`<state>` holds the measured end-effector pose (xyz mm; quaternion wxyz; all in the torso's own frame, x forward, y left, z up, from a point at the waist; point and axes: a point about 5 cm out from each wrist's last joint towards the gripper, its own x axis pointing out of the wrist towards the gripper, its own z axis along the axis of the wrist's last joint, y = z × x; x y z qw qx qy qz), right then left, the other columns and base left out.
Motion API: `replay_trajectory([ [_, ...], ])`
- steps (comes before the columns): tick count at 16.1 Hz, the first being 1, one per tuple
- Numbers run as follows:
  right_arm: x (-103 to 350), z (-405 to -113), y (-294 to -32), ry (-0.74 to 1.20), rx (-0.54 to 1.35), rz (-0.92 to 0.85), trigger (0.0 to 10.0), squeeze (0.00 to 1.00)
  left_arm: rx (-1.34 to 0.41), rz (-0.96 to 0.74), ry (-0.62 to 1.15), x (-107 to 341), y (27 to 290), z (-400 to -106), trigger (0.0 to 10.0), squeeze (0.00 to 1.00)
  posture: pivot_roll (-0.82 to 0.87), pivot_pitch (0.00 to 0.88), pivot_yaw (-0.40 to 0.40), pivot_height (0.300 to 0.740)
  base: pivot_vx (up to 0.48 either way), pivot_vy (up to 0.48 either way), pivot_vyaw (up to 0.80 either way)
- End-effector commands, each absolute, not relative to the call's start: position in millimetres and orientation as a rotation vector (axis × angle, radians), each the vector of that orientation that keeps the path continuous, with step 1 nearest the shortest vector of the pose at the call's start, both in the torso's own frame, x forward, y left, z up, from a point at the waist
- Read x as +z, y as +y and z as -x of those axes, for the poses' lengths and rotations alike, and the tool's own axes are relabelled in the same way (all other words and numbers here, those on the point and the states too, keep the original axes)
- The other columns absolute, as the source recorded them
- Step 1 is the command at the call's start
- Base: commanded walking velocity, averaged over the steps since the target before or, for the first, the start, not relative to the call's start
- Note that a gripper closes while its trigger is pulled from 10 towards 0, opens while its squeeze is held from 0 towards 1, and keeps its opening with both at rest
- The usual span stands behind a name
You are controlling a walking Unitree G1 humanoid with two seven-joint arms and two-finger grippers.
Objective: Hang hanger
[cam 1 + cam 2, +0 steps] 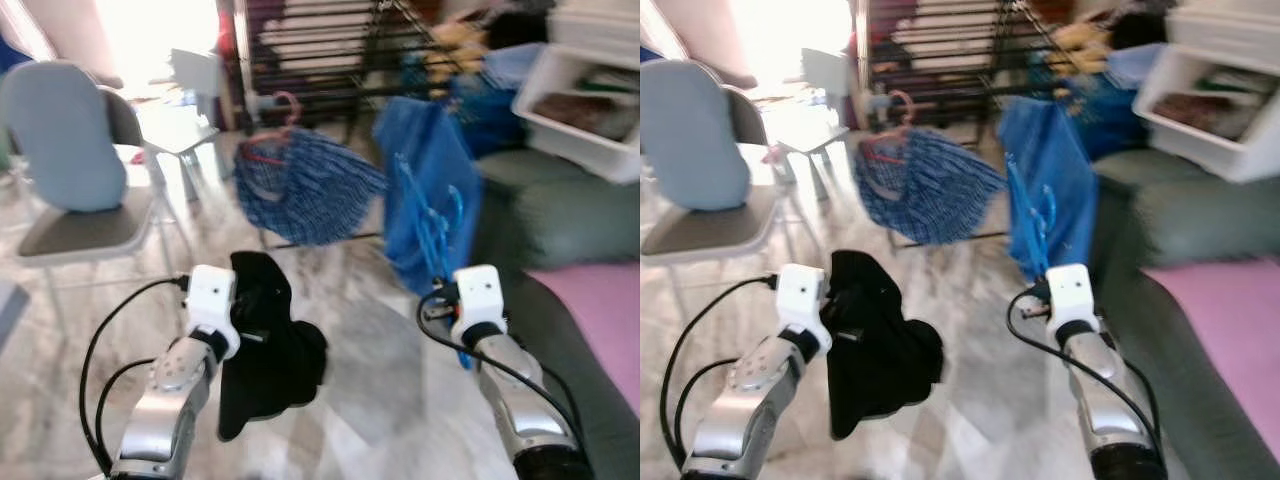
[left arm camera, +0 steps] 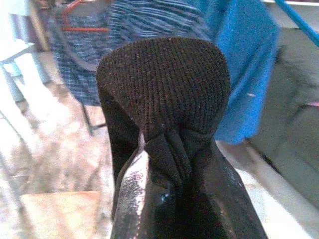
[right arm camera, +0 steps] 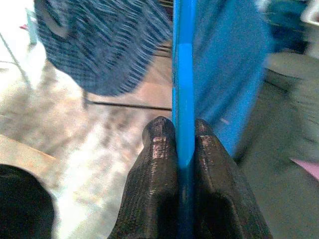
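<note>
My right gripper [image 3: 184, 133] is shut on the thin bar of a blue plastic hanger [image 3: 183, 74], which rises in front of a hanging blue cloth [image 1: 430, 185]. A black knit garment [image 1: 268, 355] is pinched in my shut left gripper [image 2: 162, 149] and droops below the left wrist [image 1: 211, 300]. Ahead stands a dark drying rack [image 1: 320, 50]. A blue plaid garment [image 1: 305, 190] hangs from it on a pink hanger [image 1: 282, 108]. Both arms are held out low, a short way before the rack.
A grey chair with a pale blue back [image 1: 65, 150] stands at the left, a small white chair [image 1: 185, 125] behind it. At the right are a dark green sofa [image 1: 570, 215] with a pink cloth [image 1: 600, 300] and a white bin [image 1: 580, 105]. Pale marble floor [image 1: 370, 370] lies between.
</note>
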<state>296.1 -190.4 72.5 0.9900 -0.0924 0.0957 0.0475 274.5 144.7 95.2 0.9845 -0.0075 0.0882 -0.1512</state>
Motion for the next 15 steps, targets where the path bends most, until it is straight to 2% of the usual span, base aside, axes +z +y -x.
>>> replay_trajectory([
  [1, 74.5, -297.9, -185.8, 0.177, 0.095, 0.194, 10.0, 0.0, -0.296, -0.006, 0.15, 100.8, 148.9, -276.8, 10.0, 0.0, -0.05, 0.0, -0.015, 0.74, -0.364, 0.0, 0.0],
  [8, 71.4, -297.2, -183.8, 0.205, 0.121, 0.211, 10.0, 0.0, -0.331, -0.011, 0.152, 98.5, 139.0, -272.8, 10.0, 0.0, -0.06, 0.0, -0.016, 0.74, -0.314, 0.0, 0.0],
  [15, 68.9, -295.3, -180.0, 0.231, 0.152, 0.207, 10.0, 0.0, -0.365, -0.046, 0.121, 104.3, 135.1, -278.7, 10.0, 0.0, -0.07, 0.0, -0.007, 0.74, -0.041, 0.0, 0.0],
])
